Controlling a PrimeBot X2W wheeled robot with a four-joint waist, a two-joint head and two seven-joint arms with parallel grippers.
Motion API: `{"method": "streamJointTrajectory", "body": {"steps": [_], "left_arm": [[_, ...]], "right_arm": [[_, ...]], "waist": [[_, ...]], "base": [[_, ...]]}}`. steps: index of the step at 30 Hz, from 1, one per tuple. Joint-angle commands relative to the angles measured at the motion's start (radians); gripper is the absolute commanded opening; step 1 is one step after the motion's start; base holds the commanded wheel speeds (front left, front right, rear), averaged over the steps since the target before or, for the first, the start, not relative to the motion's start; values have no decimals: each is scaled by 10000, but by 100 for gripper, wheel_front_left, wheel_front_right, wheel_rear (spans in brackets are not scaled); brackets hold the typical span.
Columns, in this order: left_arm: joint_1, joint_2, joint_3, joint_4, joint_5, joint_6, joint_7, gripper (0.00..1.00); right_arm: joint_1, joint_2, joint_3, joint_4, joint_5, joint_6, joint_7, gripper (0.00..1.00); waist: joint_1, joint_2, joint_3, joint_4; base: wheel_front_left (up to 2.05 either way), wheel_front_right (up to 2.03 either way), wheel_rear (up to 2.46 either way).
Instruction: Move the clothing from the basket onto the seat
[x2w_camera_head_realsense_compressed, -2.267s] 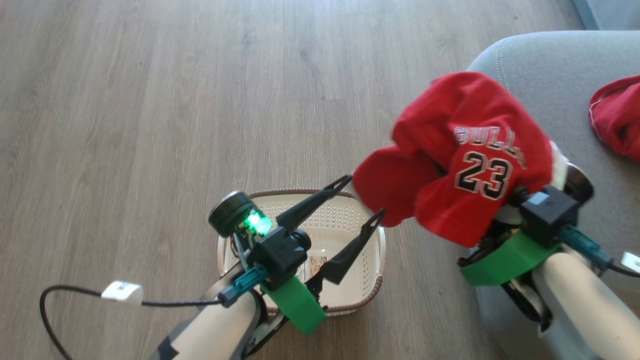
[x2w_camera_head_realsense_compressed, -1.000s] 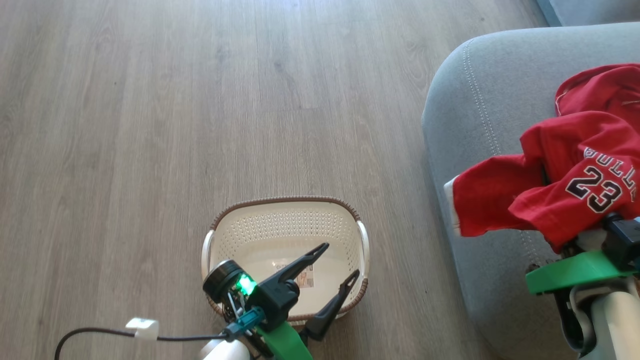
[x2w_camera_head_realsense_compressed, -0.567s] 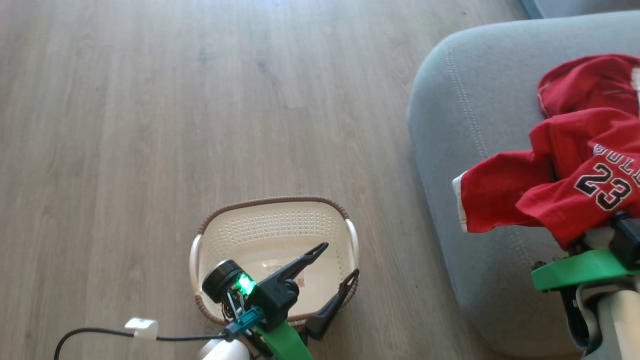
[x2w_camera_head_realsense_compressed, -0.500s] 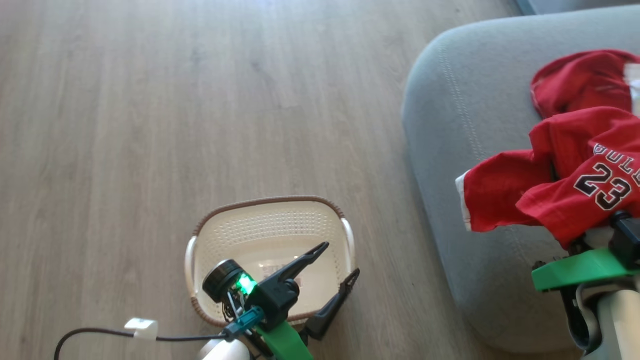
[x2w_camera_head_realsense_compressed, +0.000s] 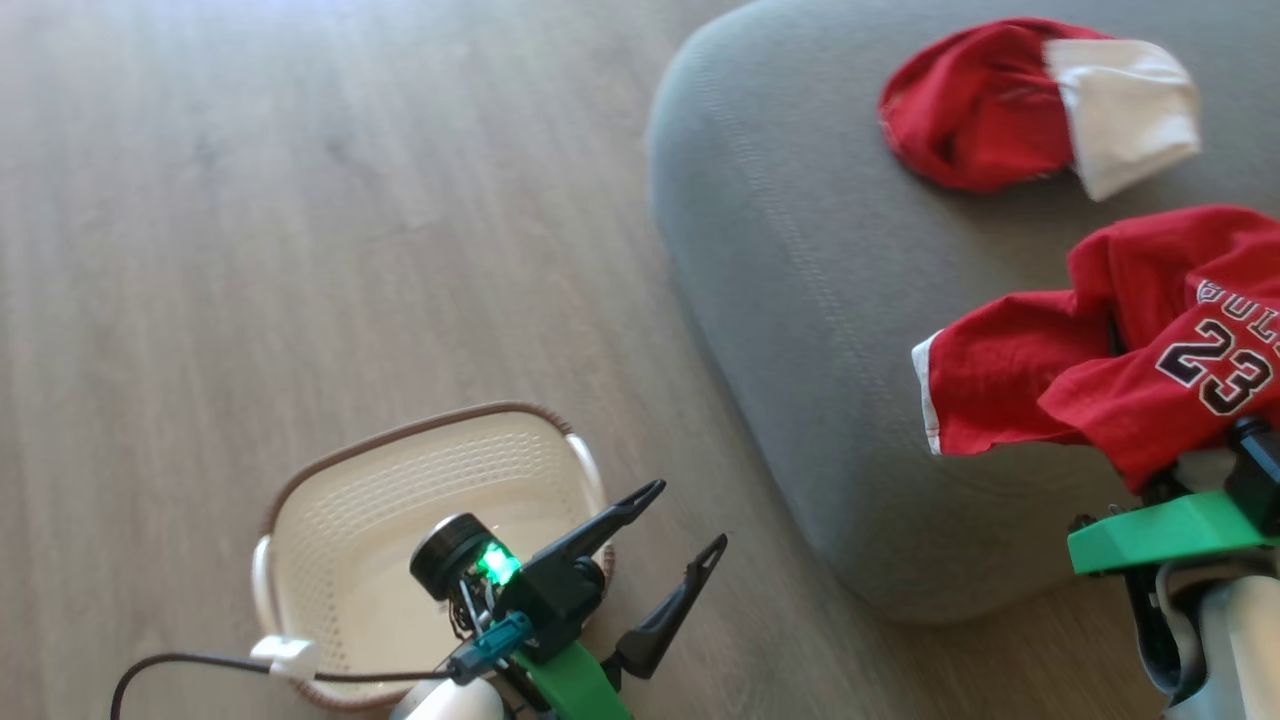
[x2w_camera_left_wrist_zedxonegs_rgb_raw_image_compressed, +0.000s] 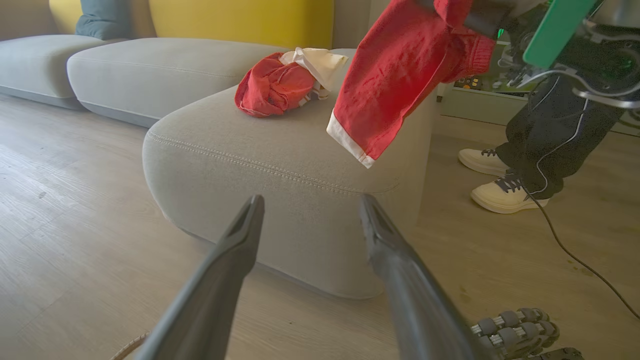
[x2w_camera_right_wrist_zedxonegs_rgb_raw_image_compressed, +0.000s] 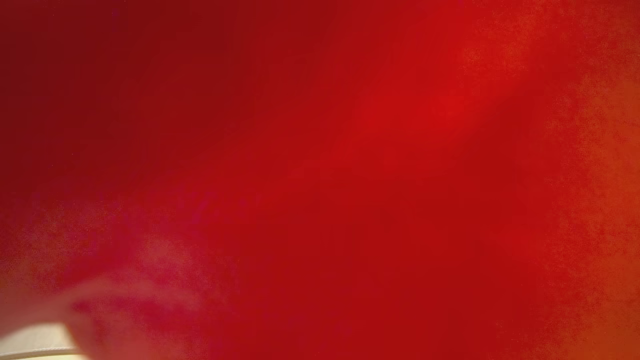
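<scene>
The red jersey (x2w_camera_head_realsense_compressed: 1130, 370) with the number 23 hangs over my right gripper, whose fingers it hides; the gripper is shut on it above the grey seat (x2w_camera_head_realsense_compressed: 800, 300). In the left wrist view the jersey (x2w_camera_left_wrist_zedxonegs_rgb_raw_image_compressed: 395, 90) dangles clear above the seat (x2w_camera_left_wrist_zedxonegs_rgb_raw_image_compressed: 260, 165). Its cloth (x2w_camera_right_wrist_zedxonegs_rgb_raw_image_compressed: 350, 175) lies right against the right wrist camera. A red and white garment (x2w_camera_head_realsense_compressed: 990, 110) lies bunched on the seat farther back. The cream basket (x2w_camera_head_realsense_compressed: 330, 520) stands on the floor at the lower left. My left gripper (x2w_camera_head_realsense_compressed: 687, 517) is open and holds nothing, just right of the basket.
A person's feet in pale shoes (x2w_camera_left_wrist_zedxonegs_rgb_raw_image_compressed: 505, 192) stand on the wooden floor right of the seat, with a black cable (x2w_camera_left_wrist_zedxonegs_rgb_raw_image_compressed: 575, 250) trailing nearby. More grey sofa cushions (x2w_camera_left_wrist_zedxonegs_rgb_raw_image_compressed: 150, 70) extend behind. A cable (x2w_camera_head_realsense_compressed: 200, 665) runs from my left wrist.
The camera has swung toward the seat: the basket now shows farther to the lower left and the red and white garment has come fully into view. Both grippers keep their state.
</scene>
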Motion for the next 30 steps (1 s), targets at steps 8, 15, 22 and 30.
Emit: {"method": "streamJointTrajectory", "body": {"steps": [8,15,22,30], "left_arm": [[-536,92,17,-394,80,-8,-53,100],[-543,110,-537,-343,28,-8,-53,100],[-922,190,-915,-274,-46,-8,-53,100],[-930,261,-788,-316,-37,-8,-53,100]], "right_arm": [[-230,118,-110,-351,-36,25,-67,0],[-99,245,-425,-489,-29,25,-67,0],[96,386,-675,-734,-71,25,-67,0],[-158,296,-583,-646,-37,25,-67,0]], "waist": [[0,-1,102,-1438],[0,-1,217,-1970],[0,-1,394,-1999],[0,-1,603,-2003]], "base": [[0,0,0],[0,0,0],[0,0,0],[0,0,0]]}}
